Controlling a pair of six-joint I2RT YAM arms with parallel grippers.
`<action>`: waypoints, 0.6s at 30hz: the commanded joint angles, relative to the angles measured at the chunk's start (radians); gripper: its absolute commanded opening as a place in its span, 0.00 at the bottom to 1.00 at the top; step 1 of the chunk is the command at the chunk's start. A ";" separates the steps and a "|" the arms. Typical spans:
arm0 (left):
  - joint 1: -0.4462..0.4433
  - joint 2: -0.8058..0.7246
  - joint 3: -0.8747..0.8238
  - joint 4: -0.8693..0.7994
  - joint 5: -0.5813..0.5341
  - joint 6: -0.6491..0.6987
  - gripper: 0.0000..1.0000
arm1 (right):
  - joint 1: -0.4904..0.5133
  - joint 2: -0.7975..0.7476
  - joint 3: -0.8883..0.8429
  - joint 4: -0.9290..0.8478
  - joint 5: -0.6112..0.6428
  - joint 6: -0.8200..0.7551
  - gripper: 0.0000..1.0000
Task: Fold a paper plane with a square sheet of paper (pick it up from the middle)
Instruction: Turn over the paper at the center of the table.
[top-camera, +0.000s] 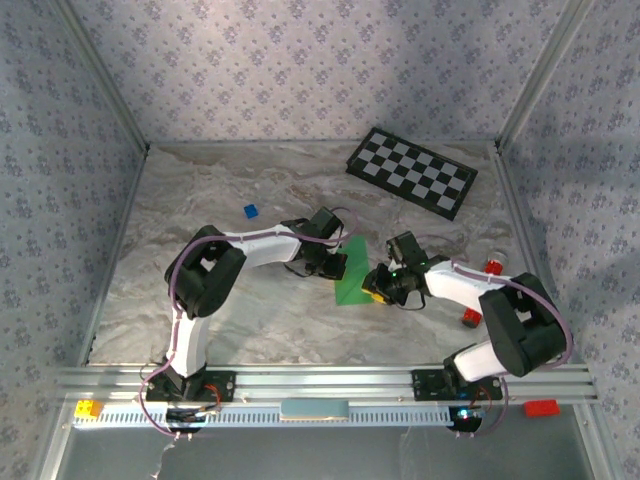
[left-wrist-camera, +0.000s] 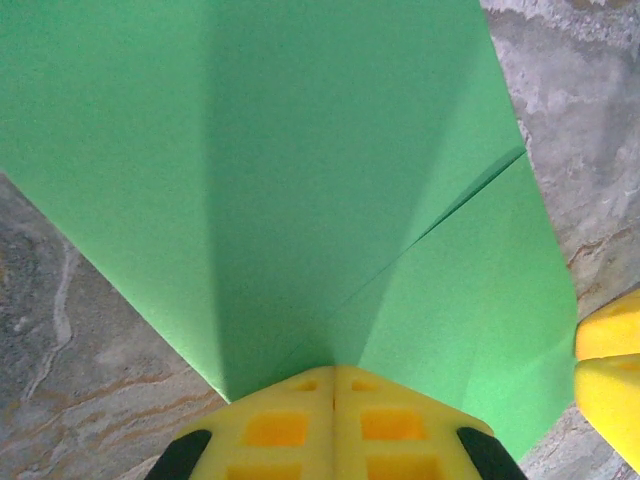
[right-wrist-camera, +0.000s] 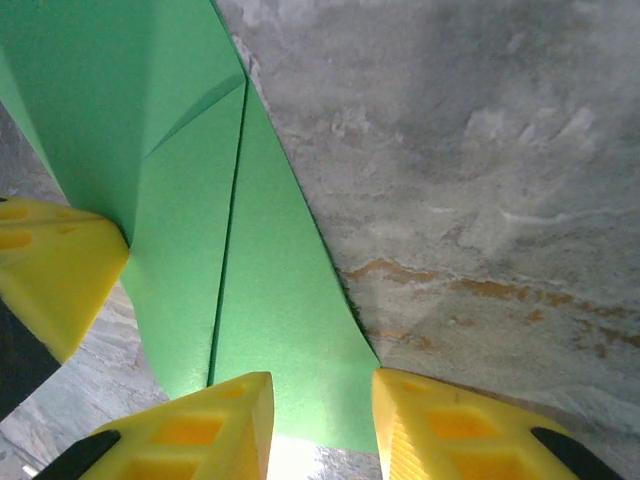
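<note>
Sheet of paper (top-camera: 350, 278): thin, bright green, matte, unmarked. Folded flaps, sharp diagonal creases, tapering outline. Located mid-worktop (top-camera: 200, 200), a marbled grey stone-look surface, between both arms.
Left gripper (left-wrist-camera: 335, 372): yellow fingers pressed together, pressing down on the paper.
Right gripper (right-wrist-camera: 320, 395): partly spread, paper's edge between fingers, not clamped.

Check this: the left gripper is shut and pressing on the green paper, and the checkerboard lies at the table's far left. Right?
No: the top external view shows the checkerboard at the far right. The left gripper is shut and pressing on the green paper.
</note>
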 joint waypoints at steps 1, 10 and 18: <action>-0.013 0.013 -0.037 -0.069 -0.026 -0.008 0.00 | 0.005 0.034 -0.005 0.035 -0.021 0.016 0.35; -0.011 0.013 -0.036 -0.071 -0.032 -0.011 0.00 | 0.001 0.046 -0.005 0.169 -0.067 -0.003 0.44; -0.009 0.011 -0.034 -0.074 -0.027 -0.007 0.00 | -0.032 0.078 0.009 0.214 -0.121 -0.043 0.42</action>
